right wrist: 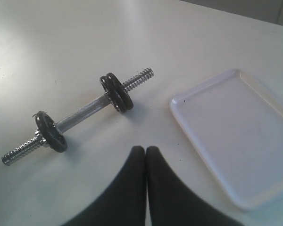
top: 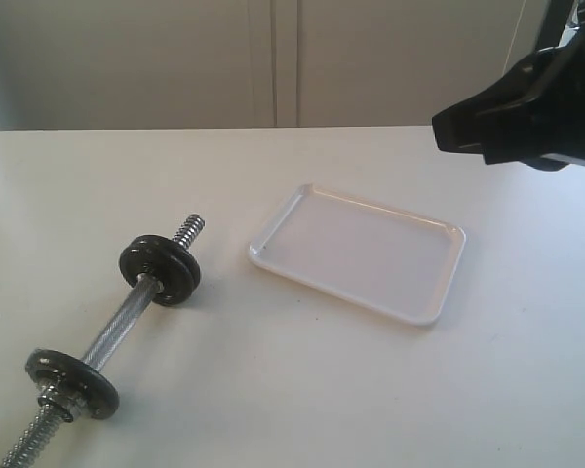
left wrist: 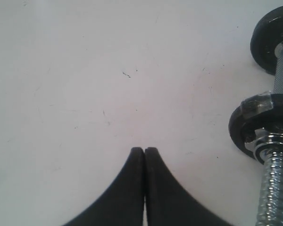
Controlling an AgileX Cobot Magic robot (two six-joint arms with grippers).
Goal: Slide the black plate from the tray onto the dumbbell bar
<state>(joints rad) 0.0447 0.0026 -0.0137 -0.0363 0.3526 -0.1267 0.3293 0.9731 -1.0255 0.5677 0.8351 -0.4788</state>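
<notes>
Chrome bar [top: 117,327]: lies slantwise toward the near left corner of the surface [top: 302,390], one threaded end pointing at the tray [top: 424,302].

Tray: white, mid-surface, just right of the bar and apart from it; nothing in it.

Plate [top: 161,268]: not in the tray. I judge it to be one of the two discs stacked at the bar's tray-side end; which one, I cannot tell.

Single disc [top: 73,380]: near end of the bar, with a silver nut against it.

Left end effector [left wrist: 144,149]: fingers pressed together, holding nothing, over bare surface beside the bar's near end.

Right end effector [right wrist: 145,148]: fingers together, holding nothing, high toward the far right corner.

Step in hand, as I judge it: loading looks done. I would check that the pair sits flush and keep both arms clear of the bar so it does not roll.

Markings: no brand, label or writing readable.
</notes>
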